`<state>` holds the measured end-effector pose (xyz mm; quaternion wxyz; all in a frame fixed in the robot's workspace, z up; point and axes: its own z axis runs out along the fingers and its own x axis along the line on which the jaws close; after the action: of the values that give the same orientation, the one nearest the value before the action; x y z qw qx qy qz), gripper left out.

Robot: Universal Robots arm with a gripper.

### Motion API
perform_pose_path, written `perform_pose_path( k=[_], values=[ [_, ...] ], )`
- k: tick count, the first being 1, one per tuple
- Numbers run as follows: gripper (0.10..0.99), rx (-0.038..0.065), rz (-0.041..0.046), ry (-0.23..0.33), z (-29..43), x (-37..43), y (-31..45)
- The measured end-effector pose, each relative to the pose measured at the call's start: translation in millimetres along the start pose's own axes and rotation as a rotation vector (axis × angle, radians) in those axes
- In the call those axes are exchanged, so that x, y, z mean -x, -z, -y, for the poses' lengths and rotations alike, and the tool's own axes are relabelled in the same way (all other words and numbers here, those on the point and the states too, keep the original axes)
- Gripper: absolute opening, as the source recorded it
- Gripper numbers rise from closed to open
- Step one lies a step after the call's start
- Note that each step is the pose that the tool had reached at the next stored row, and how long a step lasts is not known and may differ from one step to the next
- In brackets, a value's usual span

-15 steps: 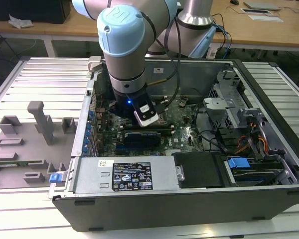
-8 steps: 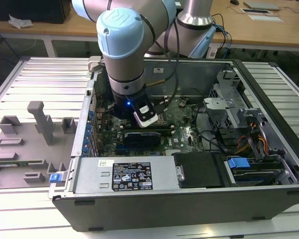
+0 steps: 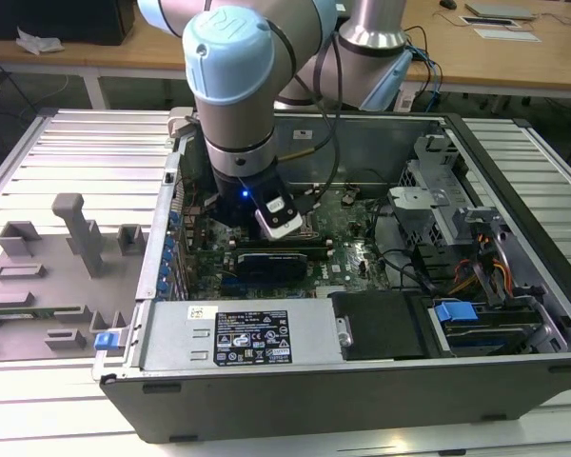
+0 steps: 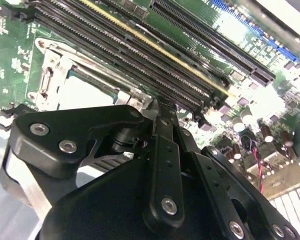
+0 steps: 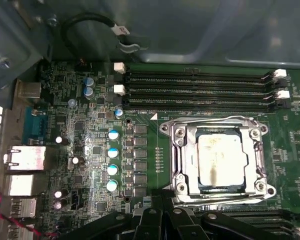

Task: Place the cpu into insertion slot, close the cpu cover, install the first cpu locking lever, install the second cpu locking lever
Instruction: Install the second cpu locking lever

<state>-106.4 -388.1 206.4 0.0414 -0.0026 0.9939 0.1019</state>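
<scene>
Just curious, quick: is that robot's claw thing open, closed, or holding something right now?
Gripper: closed, holding nothing; it hovers beside the socket where the cpu sits under the cpu cover.

Open computer case (image 3: 514, 381) (motherboard (image 5: 90, 150) inside) on slatted table (image 3: 67, 152).

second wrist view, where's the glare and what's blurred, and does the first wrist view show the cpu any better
In the second wrist view, bright glare washes out the motherboard in one corner, and the gripper linkage close to the lens looks soft. In the first wrist view the light is more even: the cpu sits sharp inside the cpu cover, with bright reflections on its metal top.
</scene>
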Motion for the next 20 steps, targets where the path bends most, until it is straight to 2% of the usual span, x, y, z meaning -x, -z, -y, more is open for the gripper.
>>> perform_pose_path(
  k=[4, 5, 6, 9, 11, 12, 17, 20],
  values=[
    [0.106, 0.000, 0.0000, 0.000, -2.8, 1.1, 13.3],
    [0.106, 0.000, 0.0001, 0.000, -3.0, 1.4, 14.1],
    [0.106, 0.000, -0.0009, 0.000, -2.7, 3.1, 14.0],
    [0.106, 0.000, -0.0110, -0.002, -0.6, 16.2, 13.4],
    [0.106, 0.000, -0.0146, -0.003, 0.4, 22.0, 13.2],
    [0.106, 0.000, -0.0172, -0.004, 1.3, 27.5, 12.9],
    [0.106, 0.000, -0.0247, -0.005, 2.7, 45.8, 11.6],
    [0.106, -0.002, -0.0249, -0.005, -1.2, 49.4, 10.5]
  ],
)
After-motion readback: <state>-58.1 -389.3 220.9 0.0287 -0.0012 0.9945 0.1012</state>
